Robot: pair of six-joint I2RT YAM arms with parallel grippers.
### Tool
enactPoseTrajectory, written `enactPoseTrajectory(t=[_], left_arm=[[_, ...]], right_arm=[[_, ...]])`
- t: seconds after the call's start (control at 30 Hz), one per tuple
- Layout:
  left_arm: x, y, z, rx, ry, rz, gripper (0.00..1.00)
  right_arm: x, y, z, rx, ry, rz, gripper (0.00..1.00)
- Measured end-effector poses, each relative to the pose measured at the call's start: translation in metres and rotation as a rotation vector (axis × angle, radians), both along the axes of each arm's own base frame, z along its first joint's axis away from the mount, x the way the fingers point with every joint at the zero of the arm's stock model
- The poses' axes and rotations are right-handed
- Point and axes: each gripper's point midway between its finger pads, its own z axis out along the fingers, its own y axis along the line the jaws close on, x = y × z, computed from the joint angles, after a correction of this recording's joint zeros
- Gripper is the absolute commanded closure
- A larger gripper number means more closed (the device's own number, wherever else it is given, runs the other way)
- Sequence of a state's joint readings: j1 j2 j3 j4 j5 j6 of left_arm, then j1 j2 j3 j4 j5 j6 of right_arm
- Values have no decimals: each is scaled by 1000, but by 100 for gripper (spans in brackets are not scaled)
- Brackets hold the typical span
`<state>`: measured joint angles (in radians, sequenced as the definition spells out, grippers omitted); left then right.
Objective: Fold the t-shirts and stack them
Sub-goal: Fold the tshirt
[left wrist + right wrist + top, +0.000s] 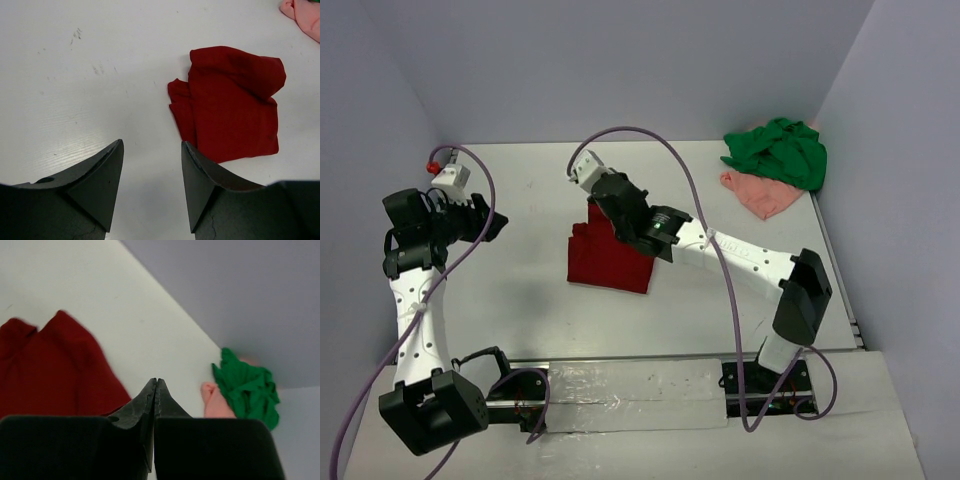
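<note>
The dark red t-shirt (610, 262) lies folded into a rough rectangle at the middle of the table (520, 290). In the left wrist view the red t-shirt (232, 105) shows one bulging corner. My right gripper (610, 205) hovers over the shirt's far edge. In its own view the right gripper (156, 382) is shut with nothing between its jaws, and the red cloth (50, 370) lies to the left below it. My left gripper (492, 225) stands open and empty, well left of the shirt. The green t-shirt (780, 150) lies crumpled on the pink one (760, 193) at the far right corner.
Grey walls (650, 60) close the table in at the back and on both sides. The pink cloth (305, 12) shows at the top right of the left wrist view. The green (247, 390) and pink (215, 400) pile sits against the wall in the right wrist view.
</note>
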<state>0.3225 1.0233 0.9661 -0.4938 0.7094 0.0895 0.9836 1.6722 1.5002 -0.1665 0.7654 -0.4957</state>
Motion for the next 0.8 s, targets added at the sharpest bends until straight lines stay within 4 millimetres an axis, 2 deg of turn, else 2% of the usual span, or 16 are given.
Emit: enactPoseTrajectory(t=[0.1,0.3,0.43,0.6,0.7,0.8], left_arm=[[-1,-1,1,0,-4,-3,41],[-1,-1,1,-1,-5,-4,41],[-1,-1,1,-1,-5,-5,41],[-1,-1,1,-1,-5,-6,41],[-1,-1,-1,-2,-1,-6,41],[-1,-1,-2,-3,1,-6,42]], right_arm=[[-9,14,-25,-2,118,74,100],[-34,24,-127,-161,420,159,100],[-51,23,-172,-234,569,196,100],[-64,24,-200,-270,668,228,100],[-62,21,-207,-286,675,220,100],[-50,10,-212,-322,627,176,100]])
